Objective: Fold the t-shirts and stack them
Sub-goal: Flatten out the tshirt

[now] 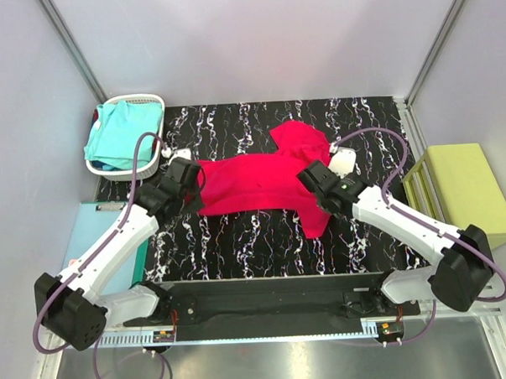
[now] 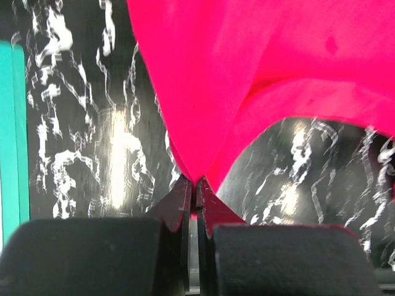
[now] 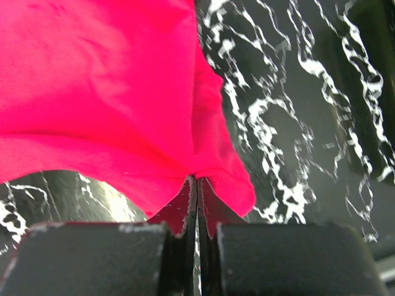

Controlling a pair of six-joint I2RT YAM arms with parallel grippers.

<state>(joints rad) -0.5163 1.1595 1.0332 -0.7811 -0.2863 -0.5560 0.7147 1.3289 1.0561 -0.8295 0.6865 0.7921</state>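
A crimson-red t-shirt (image 1: 257, 181) is stretched across the black marbled table (image 1: 238, 232) between both arms, one sleeve pointing to the back and one to the front. My left gripper (image 1: 196, 185) is shut on its left edge; in the left wrist view the red cloth (image 2: 259, 68) runs into the closed gripper (image 2: 196, 183). My right gripper (image 1: 307, 180) is shut on the right part of the shirt; the right wrist view has red cloth (image 3: 99, 92) pinched at the gripper's (image 3: 196, 180) tips and lifted off the table. A turquoise t-shirt (image 1: 116, 132) lies crumpled in the white basket (image 1: 144, 100).
A white basket stands at the back left corner. A yellow-green block (image 1: 467, 188) sits off the table's right side. A light-blue mat (image 1: 91, 238) lies at the left, under the left arm. A small white part of my own hand sits behind the right gripper.
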